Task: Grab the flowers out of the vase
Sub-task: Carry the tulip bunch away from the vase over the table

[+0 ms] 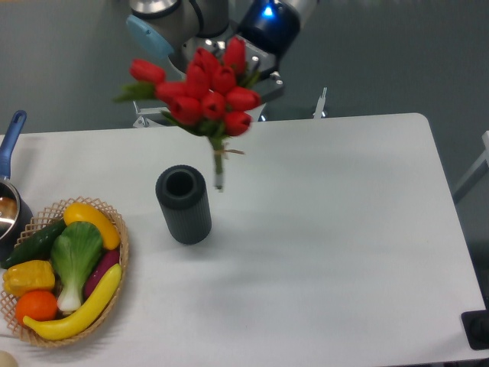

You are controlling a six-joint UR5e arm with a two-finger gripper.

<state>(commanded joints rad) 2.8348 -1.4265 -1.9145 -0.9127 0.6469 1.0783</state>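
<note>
The bunch of red tulip flowers (pixel 206 95) hangs clear above the dark ribbed cylindrical vase (pixel 184 204) on the white counter (pixel 328 229), so the lift seems done; jaws hidden behind blooms, grip state unclear

1. The vase (pixel 184 203) is standing upright on the bench (pixel 328 229), left of centre.
2. The flowers (pixel 206 90) are hanging in the air above and behind the vase, stems clear of its mouth.
3. A basket (pixel 114 252) is sitting at the bench's front left corner, well left of the vase.
4. A pot (pixel 9 199) is resting behind the basket, at the left edge.
</note>
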